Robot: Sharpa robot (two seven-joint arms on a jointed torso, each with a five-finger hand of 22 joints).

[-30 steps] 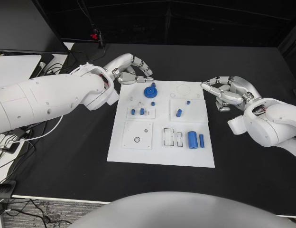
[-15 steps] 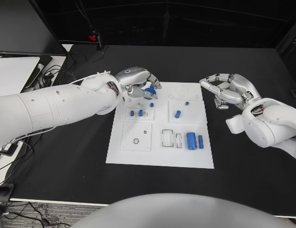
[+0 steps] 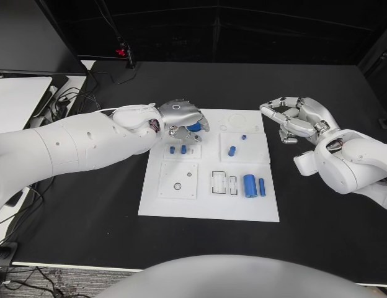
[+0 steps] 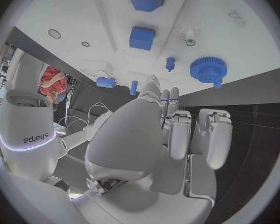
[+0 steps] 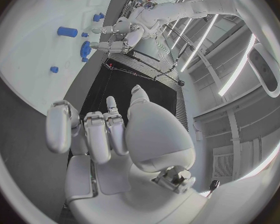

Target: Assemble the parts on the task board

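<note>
Across the black table [image 3: 86, 211] in the head view, one white board [image 3: 209, 208] is lying in the middle, with bare table running wide on all its sides. Seven blue parts are showing on it: a gear [image 3: 195, 126] at the far left corner, half hidden under the left hand [image 3: 180, 118]; two small pegs [image 3: 177, 149] side by side; a stud [image 3: 244, 135]; a short cylinder [image 3: 233, 149]; a thick cylinder [image 3: 250, 184] and a thin one [image 3: 262, 187] lying together near the right edge. The left hand is hovering over the gear with fingers curled downward; whether they are touching it I cannot tell. The right hand [image 3: 298, 118] is hanging just off the board's far right corner, fingers loosely bent and apart, holding nothing.

From the left wrist, the left hand [image 4: 159, 134] is curling its fingers down toward the board [image 4: 71, 10], stopping short of the toothed gear [image 4: 209, 69] by the board's edge, nothing between them.

From the right wrist, the right hand [image 5: 115, 134] is showing its fingers spread and empty, over bare table beside the board [image 5: 34, 59], with the left hand [image 5: 118, 32] across it by the gear [image 5: 85, 50].
</note>
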